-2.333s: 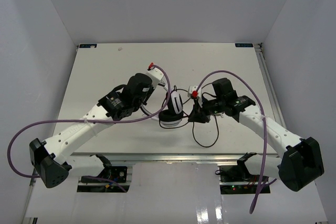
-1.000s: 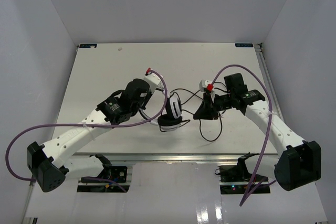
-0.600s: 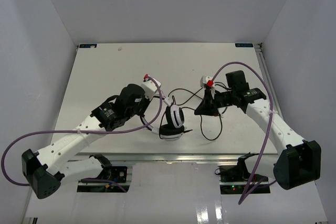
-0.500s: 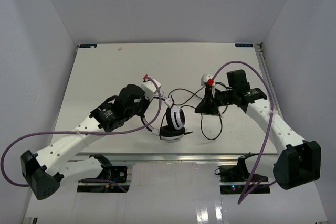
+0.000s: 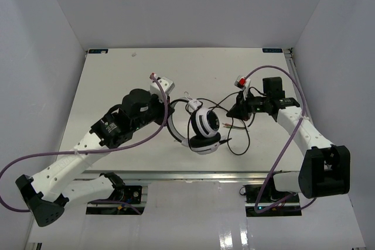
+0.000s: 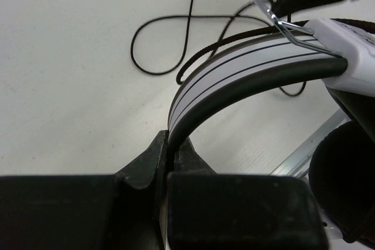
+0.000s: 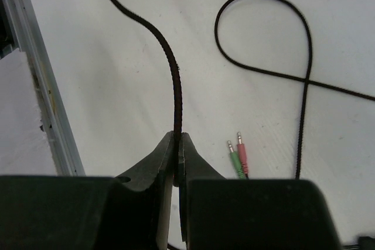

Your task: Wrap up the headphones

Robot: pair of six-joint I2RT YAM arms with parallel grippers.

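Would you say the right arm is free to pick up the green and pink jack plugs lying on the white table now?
Probably not yet: the right gripper is shut on the thin dark braided cord. The green and pink plugs lie uncovered close by, so releasing first should do.

White table [image 5: 117,74], grey walls [image 5: 193,4], metal rail along near edge [image 5: 176,173]

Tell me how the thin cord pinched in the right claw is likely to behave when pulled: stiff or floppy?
Probably floppy: the cord bends away from the right claw and lies in loose loops on the table. Likely light, so it should trail rather than resist. Its braided surface may give fair grip, though the free plugs could drag or snag.
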